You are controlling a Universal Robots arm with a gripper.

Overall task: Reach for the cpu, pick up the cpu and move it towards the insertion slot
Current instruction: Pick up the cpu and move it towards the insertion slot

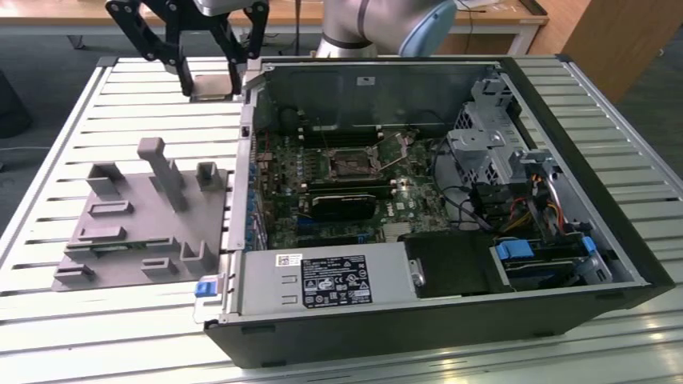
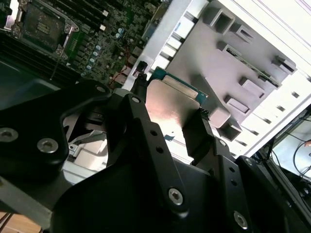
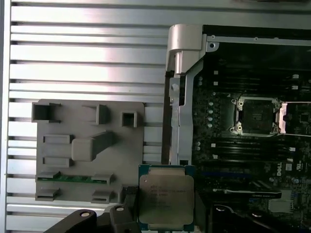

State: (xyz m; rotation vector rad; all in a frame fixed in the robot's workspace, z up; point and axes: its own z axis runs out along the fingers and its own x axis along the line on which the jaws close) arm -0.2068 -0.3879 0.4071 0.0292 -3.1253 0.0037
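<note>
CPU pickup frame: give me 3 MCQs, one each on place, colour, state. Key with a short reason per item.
1. Where is the small flat square cpu with the shiny silver metal top?
A. Seated in the socket
B. Between the fingers of the black gripper, outside the case
C. Lying on the grey plate

2. What colour is the plastic plate with upright posts?
A. Grey
B. Blue
C. Red

3. What state is the small square insertion slot with the dark centre and silvery frame in?
A. Filled by a chip
B. Covered by a fan
C. Open and unfilled

Key: 1 B, in both wrist views the fingers flank the chip, beside the open black computer case. 2 A, the exterior view shows it grey on the slatted table. 3 C, the first wrist view shows its dark bare centre.
</note>
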